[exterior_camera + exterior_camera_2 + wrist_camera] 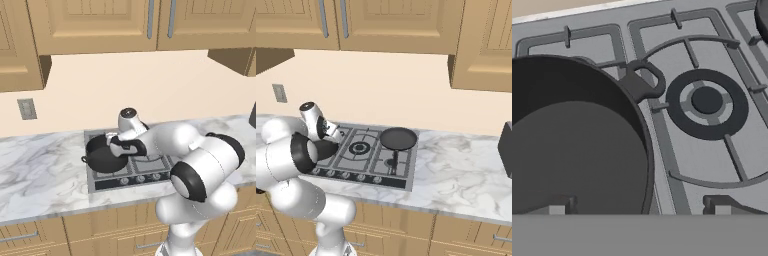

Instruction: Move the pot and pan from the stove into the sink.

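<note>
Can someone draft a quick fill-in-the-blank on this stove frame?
1. The pot sits on the ____ side of the stove.
2. The pan has one long ____.
3. The tool hangs above the pot's rim with its jaws ____.
4. In the hand view, a loop handle points toward the stove's ____ burner.

Missing words: left; handle; open; middle

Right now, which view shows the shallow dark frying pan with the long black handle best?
Right base view: the shallow dark frying pan sits whole on the steel-grey gas stove, handle toward the knobs. Hand view catches a dark sliver at its top-right corner, probably its rim. In the left base view, the arm covers it.
</note>
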